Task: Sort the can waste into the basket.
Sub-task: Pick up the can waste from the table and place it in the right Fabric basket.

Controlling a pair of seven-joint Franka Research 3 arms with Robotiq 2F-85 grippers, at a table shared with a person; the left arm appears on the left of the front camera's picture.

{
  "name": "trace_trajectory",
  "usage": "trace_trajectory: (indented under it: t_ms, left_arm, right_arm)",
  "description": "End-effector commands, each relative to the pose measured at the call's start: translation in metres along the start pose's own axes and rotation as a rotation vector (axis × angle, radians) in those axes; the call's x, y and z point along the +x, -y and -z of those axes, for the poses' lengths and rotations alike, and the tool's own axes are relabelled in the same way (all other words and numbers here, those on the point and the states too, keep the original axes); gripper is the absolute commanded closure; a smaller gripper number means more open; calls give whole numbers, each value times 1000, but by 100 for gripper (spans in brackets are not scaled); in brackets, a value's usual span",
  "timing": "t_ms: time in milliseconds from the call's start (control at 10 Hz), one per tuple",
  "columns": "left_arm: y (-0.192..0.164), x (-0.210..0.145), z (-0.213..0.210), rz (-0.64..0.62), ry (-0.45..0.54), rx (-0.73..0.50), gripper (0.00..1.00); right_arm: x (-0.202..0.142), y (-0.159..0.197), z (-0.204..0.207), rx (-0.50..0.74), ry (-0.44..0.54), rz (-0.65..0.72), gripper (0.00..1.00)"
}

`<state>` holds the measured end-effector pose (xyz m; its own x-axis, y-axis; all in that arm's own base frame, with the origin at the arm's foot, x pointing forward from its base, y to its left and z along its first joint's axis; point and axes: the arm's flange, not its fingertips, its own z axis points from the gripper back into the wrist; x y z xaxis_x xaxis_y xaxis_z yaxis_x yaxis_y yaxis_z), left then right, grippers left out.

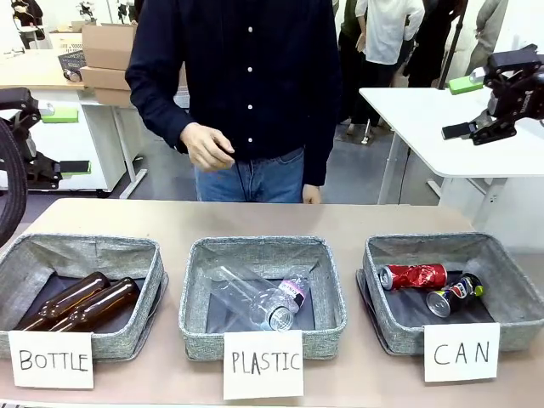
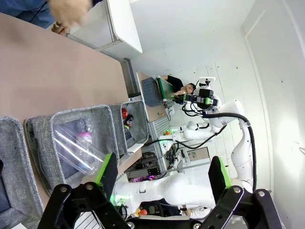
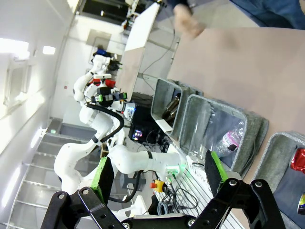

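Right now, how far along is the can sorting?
Looks done: the red can and the black can both lie in the CAN basket. Nothing is in hand: the left gripper and right gripper are open and empty. No cans remain on the table.

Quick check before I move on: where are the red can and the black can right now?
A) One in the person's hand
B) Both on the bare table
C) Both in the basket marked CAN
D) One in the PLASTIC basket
C: the red can and the black can lie side by side inside the basket behind the CAN sign.
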<state>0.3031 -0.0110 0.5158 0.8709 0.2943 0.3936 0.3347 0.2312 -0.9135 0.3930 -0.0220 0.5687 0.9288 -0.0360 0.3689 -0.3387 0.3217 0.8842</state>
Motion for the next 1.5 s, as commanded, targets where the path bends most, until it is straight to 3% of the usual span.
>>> trace_trajectory:
  t_ms: [0,1400]
  left_arm:
    - [-1,-2,2,4,7,-21,0]
    - [-1,-2,2,4,7,-21,0]
  right_arm:
    - [0,-1,2,1,-3,-9,0]
    - [0,-1,2,1,-3,-9,0]
